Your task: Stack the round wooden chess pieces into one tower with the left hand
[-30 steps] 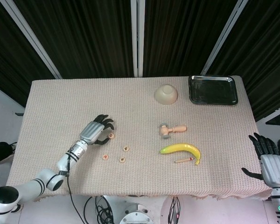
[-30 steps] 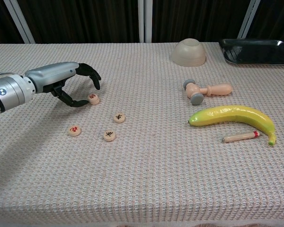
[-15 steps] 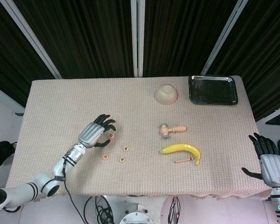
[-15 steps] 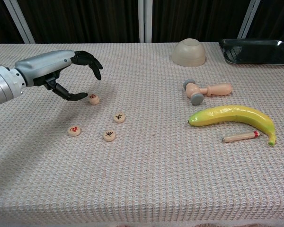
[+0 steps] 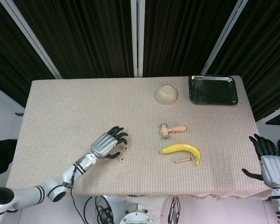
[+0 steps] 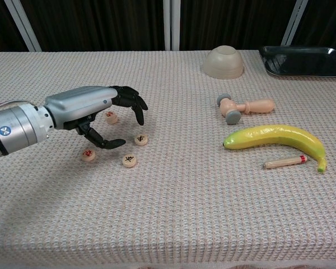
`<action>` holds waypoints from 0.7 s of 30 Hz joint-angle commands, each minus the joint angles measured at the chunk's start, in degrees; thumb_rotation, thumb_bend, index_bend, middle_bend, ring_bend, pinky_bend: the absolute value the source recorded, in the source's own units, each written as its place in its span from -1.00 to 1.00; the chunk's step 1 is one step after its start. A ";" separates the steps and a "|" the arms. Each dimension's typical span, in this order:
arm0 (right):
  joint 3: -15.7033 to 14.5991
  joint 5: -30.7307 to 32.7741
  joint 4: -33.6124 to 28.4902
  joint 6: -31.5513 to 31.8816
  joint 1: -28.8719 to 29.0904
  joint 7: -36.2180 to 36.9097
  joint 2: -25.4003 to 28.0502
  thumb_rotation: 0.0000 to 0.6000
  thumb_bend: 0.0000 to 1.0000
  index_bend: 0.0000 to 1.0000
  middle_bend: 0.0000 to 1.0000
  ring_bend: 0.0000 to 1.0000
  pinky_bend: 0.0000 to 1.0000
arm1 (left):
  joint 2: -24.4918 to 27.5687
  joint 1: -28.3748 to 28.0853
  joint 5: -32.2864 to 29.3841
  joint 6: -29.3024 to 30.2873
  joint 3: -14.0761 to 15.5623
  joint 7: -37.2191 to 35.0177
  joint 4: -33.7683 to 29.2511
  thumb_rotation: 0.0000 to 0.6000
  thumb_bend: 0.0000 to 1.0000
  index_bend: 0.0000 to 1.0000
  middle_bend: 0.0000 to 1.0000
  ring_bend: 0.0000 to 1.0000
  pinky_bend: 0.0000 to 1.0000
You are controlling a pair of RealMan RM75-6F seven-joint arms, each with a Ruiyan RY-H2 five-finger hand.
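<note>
The left hand [image 6: 92,115] hovers low over the bench [image 6: 173,213], fingers [image 6: 135,106] apart and curved, holding nothing. Five round chess pieces lie flat about it: one [image 6: 88,154] below the thumb, a stack of two behind the hand, one [image 6: 129,161] nearest the camera and one [image 6: 141,139] just under and ahead of the fingertips. That last disc looks the likeliest next pick, lying just right of the fingers; being round, it offers no long axis to line up on. Further right sit one upturned bowl [image 6: 224,62], one small wooden mallet [image 6: 243,107], one banana [image 6: 277,139], one stick [image 6: 285,162] and one dark tray [image 6: 302,60]. The right hand [image 5: 268,161] waits off the bench's right edge, fingers spread and empty, well apart from the pieces.
</note>
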 commanded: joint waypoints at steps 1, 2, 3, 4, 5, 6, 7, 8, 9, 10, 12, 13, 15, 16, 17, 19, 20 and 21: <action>0.09 0.11 0.31 -0.13 0.08 0.35 -0.10 1.00 -1.00 -1.00 -1.00 -1.00 -1.00 | -0.49 -0.22 -0.07 -0.40 0.07 -0.05 0.76 1.00 -0.36 -0.29 -0.72 -1.00 -1.00; 0.12 0.14 0.41 -0.24 0.14 0.44 -0.15 1.00 -1.00 -1.00 -1.00 -1.00 -1.00 | -0.63 -0.24 -0.12 -0.52 0.10 -0.11 1.00 1.00 -0.36 -0.29 -0.72 -1.00 -1.00; 0.13 0.15 0.48 -0.35 0.20 0.52 -0.21 1.00 -1.00 -1.00 -1.00 -1.00 -1.00 | -0.79 -0.26 -0.22 -0.66 0.10 -0.26 1.22 1.00 -0.36 -0.29 -0.72 -1.00 -1.00; 0.14 0.14 0.54 -0.44 0.26 0.57 -0.26 1.00 -1.00 -1.00 -1.00 -1.00 -1.00 | -0.96 -0.30 -0.31 -0.83 0.11 -0.48 1.43 1.00 -0.36 -0.29 -0.72 -1.00 -1.00; 0.12 0.09 0.60 -0.50 0.31 0.61 -0.31 1.00 -1.00 -1.00 -1.00 -1.00 -1.00 | -1.15 -0.38 -0.34 -1.06 0.17 -0.76 1.72 1.00 -0.36 -0.29 -0.72 -1.00 -1.00; 0.11 0.06 0.63 -0.54 0.34 0.63 -0.33 1.00 -1.00 -1.00 -1.00 -1.00 -1.00 | -1.31 -0.47 -0.35 -1.20 0.17 -0.94 1.97 1.00 -0.36 -0.29 -0.72 -1.00 -1.00; 0.10 0.06 0.63 -0.59 0.36 0.66 -0.33 1.00 -1.00 -1.00 -1.00 -1.00 -1.00 | -1.48 -0.57 -0.35 -1.35 0.16 -1.09 2.22 1.00 -0.36 -0.29 -0.72 -1.00 -1.00; 0.09 0.06 0.62 -0.61 0.37 0.72 -0.31 1.00 -1.00 -1.00 -1.00 -1.00 -1.00 | -1.69 -0.71 -0.30 -1.52 0.18 -1.24 2.51 1.00 -0.36 -0.29 -0.72 -1.00 -1.00; 0.12 0.08 0.63 -0.60 0.37 0.75 -0.31 1.00 -1.00 -1.00 -1.00 -1.00 -1.00 | -1.86 -0.82 -0.28 -1.66 0.18 -1.36 2.71 1.00 -0.36 -0.29 -0.72 -1.00 -1.00; 0.13 0.11 0.63 -0.55 0.33 0.79 -0.28 1.00 -1.00 -1.00 -1.00 -1.00 -1.00 | -2.04 -0.91 -0.25 -1.76 0.20 -1.51 2.86 1.00 -0.36 -0.29 -0.72 -1.00 -1.00; 0.15 0.13 0.58 -0.46 0.29 0.91 -0.22 1.00 -1.00 -1.00 -1.00 -1.00 -1.00 | -2.48 -1.09 -0.09 -1.90 0.29 -1.69 3.35 1.00 -0.36 -0.29 -0.72 -1.00 -1.00; 0.15 0.13 0.55 -0.42 0.27 0.93 -0.17 1.00 -1.00 -1.00 -1.00 -1.00 -1.00 | -2.77 -1.18 -0.01 -1.95 0.34 -1.68 3.76 1.00 -0.36 -0.29 -0.72 -1.00 -1.00; 0.13 0.06 0.49 -0.33 0.22 0.96 -0.12 1.00 -1.00 -1.00 -1.00 -1.00 -1.00 | -3.15 -1.28 0.09 -2.02 0.43 -1.63 4.40 1.00 -0.36 -0.28 -0.72 -1.00 -1.00; 0.12 0.04 0.49 -0.29 0.20 0.99 -0.12 1.00 -1.00 -1.00 -1.00 -1.00 -1.00 | -3.31 -1.33 0.16 -2.05 0.49 -1.70 4.67 1.00 -0.36 -0.28 -0.72 -1.00 -1.00; 0.12 0.07 0.54 -0.29 0.19 1.02 -0.12 1.00 -1.00 -1.00 -1.00 -1.00 -1.00 | -3.41 -1.36 0.21 -2.01 0.51 -1.86 4.78 1.00 -0.36 -0.27 -0.72 -1.00 -1.00; 0.07 0.22 0.67 -0.45 0.17 1.04 -0.11 1.00 -1.00 -1.00 -1.00 -1.00 -1.00 | -3.52 -1.43 0.36 -1.87 0.54 -2.03 4.96 1.00 -0.36 -0.25 -0.72 -1.00 -1.00; 0.08 0.32 0.75 -0.57 0.19 1.01 -0.15 1.00 -1.00 -1.00 -1.00 -1.00 -1.00 | -3.58 -1.49 0.45 -1.78 0.53 -2.12 5.03 1.00 -0.36 -0.25 -0.72 -1.00 -1.00; 0.09 0.40 0.78 -0.65 0.20 1.04 -0.17 1.00 -1.00 -1.00 -1.00 -1.00 -1.00 | -3.63 -1.55 0.49 -1.76 0.52 -2.18 5.08 1.00 -0.36 -0.25 -0.72 -1.00 -1.00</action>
